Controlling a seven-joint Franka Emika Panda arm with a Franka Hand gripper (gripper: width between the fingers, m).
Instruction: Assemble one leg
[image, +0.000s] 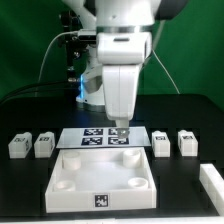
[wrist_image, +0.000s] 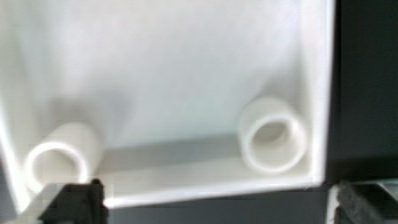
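Observation:
Four small white legs with tags stand on the black table: two at the exterior view's left (image: 18, 146) (image: 44, 144) and two at its right (image: 161, 142) (image: 187, 143). The wide white square panel (image: 72, 184) with round corner sockets lies in front. My gripper (image: 121, 131) hangs over the panel's near edge, away from every leg. In the wrist view the panel (wrist_image: 178, 70) shows two round sockets (wrist_image: 64, 155) (wrist_image: 274, 133). The gripper (wrist_image: 221, 205) is open and empty, its dark fingertips (wrist_image: 75, 200) wide apart. No leg shows in the wrist view.
The marker board (image: 97, 138) lies just behind the panel, under the arm. A white block (image: 211, 185) lies at the exterior view's lower right. Cables and the arm's base stand at the back.

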